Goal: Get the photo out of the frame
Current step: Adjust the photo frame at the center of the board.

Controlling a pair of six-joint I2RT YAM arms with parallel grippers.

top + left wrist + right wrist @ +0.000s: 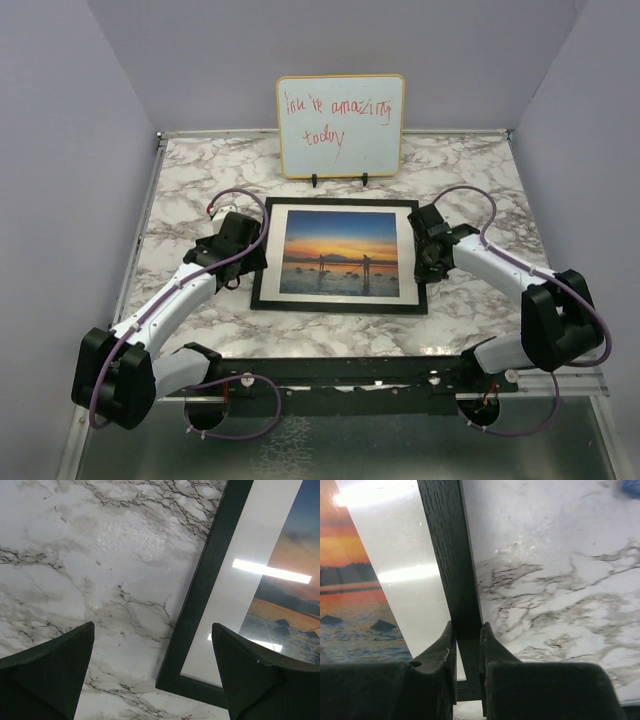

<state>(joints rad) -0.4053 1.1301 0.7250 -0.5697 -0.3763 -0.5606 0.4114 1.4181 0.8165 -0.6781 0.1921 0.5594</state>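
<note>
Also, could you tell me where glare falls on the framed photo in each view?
Left wrist: a bright light strip crosses the photo and its white border. Right wrist: two glare bands wash that white border beside the frame. Top external: the photo is evenly lit, no glare visible.

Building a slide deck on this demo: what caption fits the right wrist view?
Right claw pinches the edge of the black frame, sunset photo inside, marble table outside.

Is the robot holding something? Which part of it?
Yes. The right jaws pinch the frame by its black right side bar. The left jaws are open, holding nothing.
</note>
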